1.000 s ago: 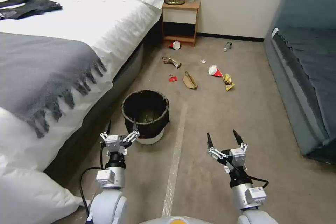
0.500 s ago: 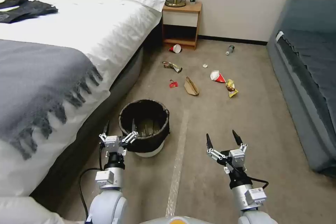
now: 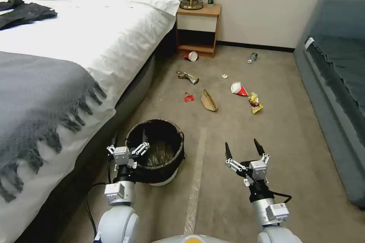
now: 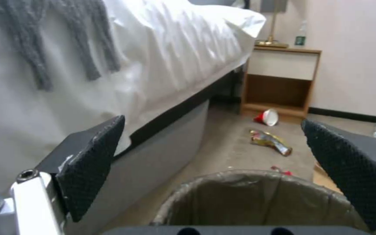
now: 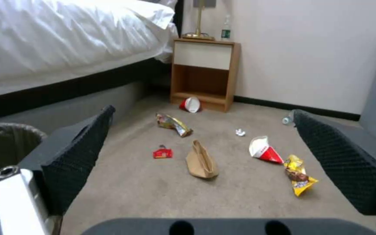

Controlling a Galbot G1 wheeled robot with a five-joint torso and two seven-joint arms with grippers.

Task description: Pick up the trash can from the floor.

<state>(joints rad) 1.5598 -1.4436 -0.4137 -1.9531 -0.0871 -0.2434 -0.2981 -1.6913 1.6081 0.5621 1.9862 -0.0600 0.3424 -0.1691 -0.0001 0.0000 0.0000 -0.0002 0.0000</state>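
Trash can (image 3: 156, 152) stands upright on the floor (image 3: 289, 136), just beside the bed (image 3: 76, 49) base on the robot's left; long axis vertical, open mouth facing up, black liner folded over rim & upper half, white base showing at the bottom. Some debris visible inside.

Around it: bed w/ white duvet and grey fringed throw (image 3: 34, 95) overhanging the near side, close to the can's left. Pale tape strip (image 3: 195, 182) runs along the carpet just right of the can. Farther ahead, litter scattered well apart from the can: brown paper bag (image 3: 209, 100), small red wrapper (image 3: 188, 98), crumpled foil wrapper (image 3: 187, 77), red-white paper cone (image 3: 238, 89), yellow snack bag (image 3: 255, 103), tipped red cup (image 3: 191, 56) by the nightstand (image 3: 198, 26), plastic bottle (image 3: 252, 57) near the wall. Grey sofa (image 3: 334, 83) along the right side.

Open room: wide bare carpet between can and sofa; nothing on the carpet btwn can and robot. Tight side = bed edge on the left.

Left gripper (image 3: 128, 141) hovers at the can's near-left rim, claw spread wide, nothing btwn the fingers; in left wrist view the rim (image 4: 258, 182) sits below & between the two black pads (image 4: 93, 160), not touching. Right gripper (image 3: 243, 148) hangs over bare carpet right of the tape strip, well apart from the can, claw also spread, empty
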